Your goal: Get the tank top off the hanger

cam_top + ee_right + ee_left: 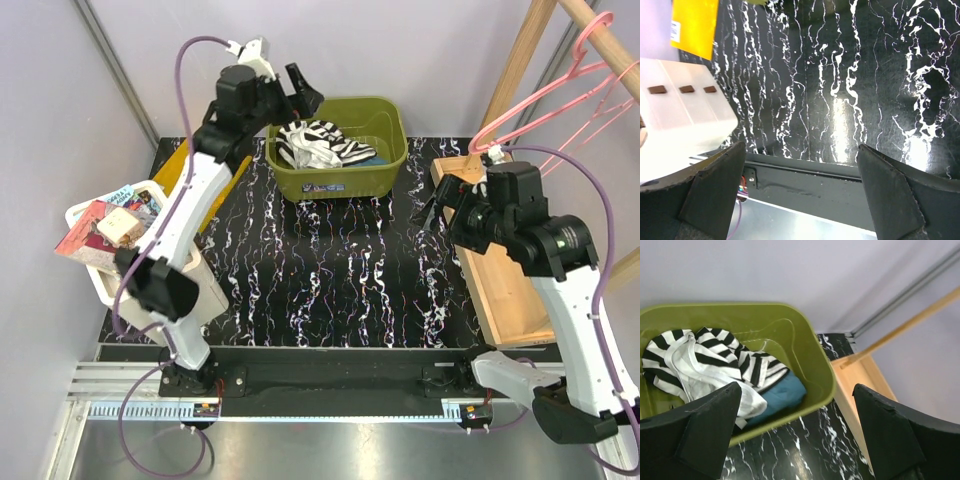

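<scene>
The black-and-white striped tank top lies crumpled in the green bin at the back of the table, off any hanger. In the left wrist view the tank top rests on a blue cloth inside the bin. Empty pink hangers hang from the wooden rod at the upper right. My left gripper is open and empty above the bin's left rim; it also shows in the left wrist view. My right gripper is open and empty over the table's right side, and shows in its own wrist view.
A white container with books and boxes stands at the left edge, also in the right wrist view. A yellow board lies flat behind it. The wooden rack's base and post stand along the right.
</scene>
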